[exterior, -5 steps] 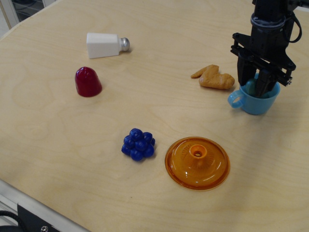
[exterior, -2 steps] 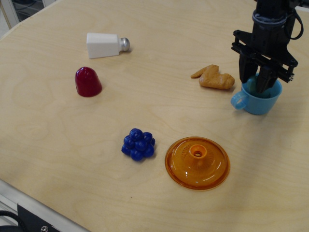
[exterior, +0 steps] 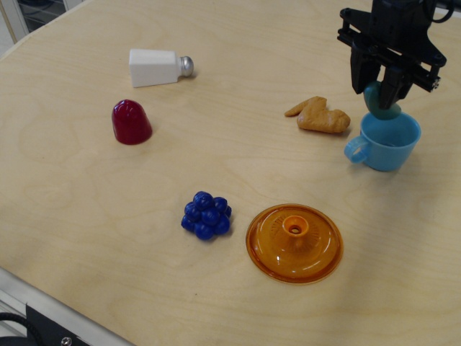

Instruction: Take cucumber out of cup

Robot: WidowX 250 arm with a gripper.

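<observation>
The light blue cup point(exterior: 385, 144) stands upright on the table at the right, its loop handle pointing left. My black gripper point(exterior: 377, 96) hangs just above the cup's rim. It is shut on the teal-green cucumber point(exterior: 381, 101), which hangs between the fingers, clear of the cup's rim. The cucumber's upper part is hidden by the fingers.
An orange-tan toy food piece point(exterior: 319, 115) lies just left of the cup. An orange lid point(exterior: 294, 242) lies in front, a blue berry cluster point(exterior: 206, 215) to its left. A dark red dome point(exterior: 130, 121) and a white salt shaker point(exterior: 158, 67) sit at the left.
The gripper has risen out of the cup with the cucumber held between its fingers. The cup shifted slightly right earlier and now stands still.
</observation>
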